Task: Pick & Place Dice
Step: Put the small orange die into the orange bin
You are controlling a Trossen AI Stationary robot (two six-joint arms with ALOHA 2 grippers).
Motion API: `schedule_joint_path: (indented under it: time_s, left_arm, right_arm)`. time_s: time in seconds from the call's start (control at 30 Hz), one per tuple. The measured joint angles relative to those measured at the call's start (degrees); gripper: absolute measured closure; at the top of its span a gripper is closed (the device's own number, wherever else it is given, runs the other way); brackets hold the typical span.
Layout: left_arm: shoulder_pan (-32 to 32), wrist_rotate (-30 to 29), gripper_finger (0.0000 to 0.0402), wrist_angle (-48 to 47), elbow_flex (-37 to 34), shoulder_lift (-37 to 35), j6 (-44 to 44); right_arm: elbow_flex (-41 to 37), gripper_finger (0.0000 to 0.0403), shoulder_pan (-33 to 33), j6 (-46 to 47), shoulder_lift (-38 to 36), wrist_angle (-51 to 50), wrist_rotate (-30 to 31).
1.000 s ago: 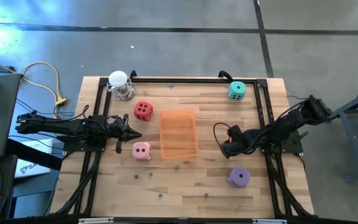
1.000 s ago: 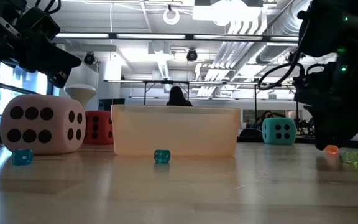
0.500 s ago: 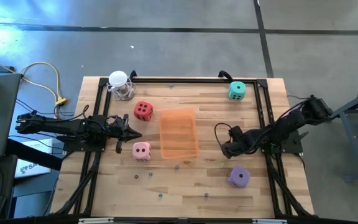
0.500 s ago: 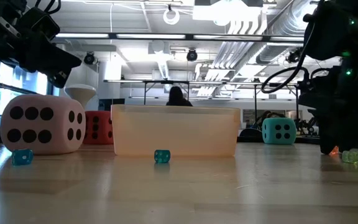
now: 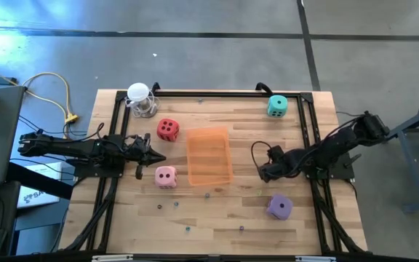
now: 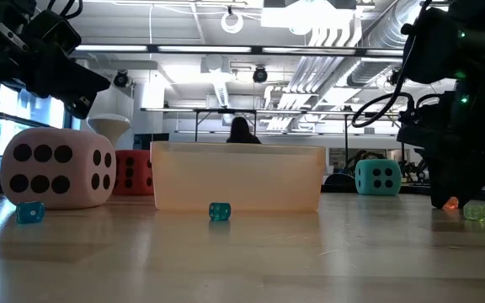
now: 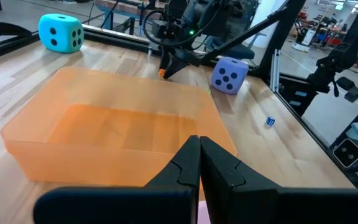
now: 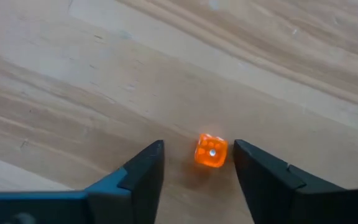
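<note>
while the right gripper (image 8: 194,163) straddles a small orange die (image 8: 211,151), jaws apart

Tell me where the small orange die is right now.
The small orange die lies on the wooden table, between the right tool's open fingers, right of the orange tray.

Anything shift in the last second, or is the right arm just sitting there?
The right gripper stayed low over the table beside the tray, its jaws narrowing around a small orange die but not yet touching it. The left gripper, orange tray and the big foam dice stayed put.
</note>
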Motion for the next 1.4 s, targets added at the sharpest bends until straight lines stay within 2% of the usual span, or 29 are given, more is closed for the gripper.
schedule_joint_path:
  time_s: [0.17,0.37,1.4]
  left_arm:
    - [0.00,0.00,0.0401,0.01,0.00,0.00,0.00]
    - [-0.01,0.00,0.0401,0.00,0.00,0.00,0.00]
    - [-0.01,0.17,0.0401,-0.02,-0.02,0.00,0.15]
  right_arm:
    - [-0.04,0.0270,-0.22,-0.60,0.02,0.79,-0.20]
    - [-0.04,0.0294,-0.20,-0.60,0.06,1.12,-0.76]
    - [-0.08,0.0296,-0.24,-3.62,0.08,1.01,-4.54]
